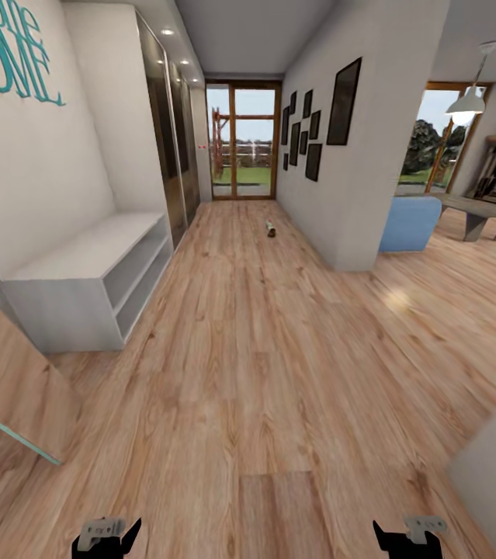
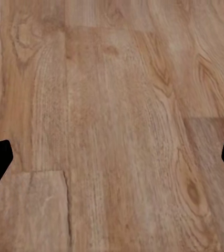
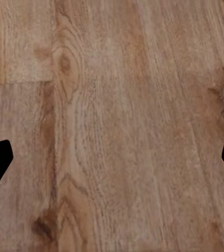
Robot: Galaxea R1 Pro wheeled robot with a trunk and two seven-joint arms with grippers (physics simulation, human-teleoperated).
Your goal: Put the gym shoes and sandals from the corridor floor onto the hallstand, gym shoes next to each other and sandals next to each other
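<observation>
1 small obj point(image 1: 270, 228) lying far down corridor floor point(image 1: 263, 373), too tiny to ID; left gripper point(image 2: 112, 157) & right gripper point(image 3: 112, 157) both hanging spread, empty.

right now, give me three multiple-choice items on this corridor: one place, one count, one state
1. Where does the rack stand?
A. against the left wall
B. against the right wall
C. before the glass door

2. How many open shelf levels lie under its top?
A. one
B. two
C. four

3. How are the left gripper and right gripper?
A. both holding shoes
B. one shut on a sandal
C. both open, empty

Answers:
1. A, it sits along the left wall in the head view.
2. B, two openings show.
3. C, the jaws stand wide apart over bare floor.
</observation>
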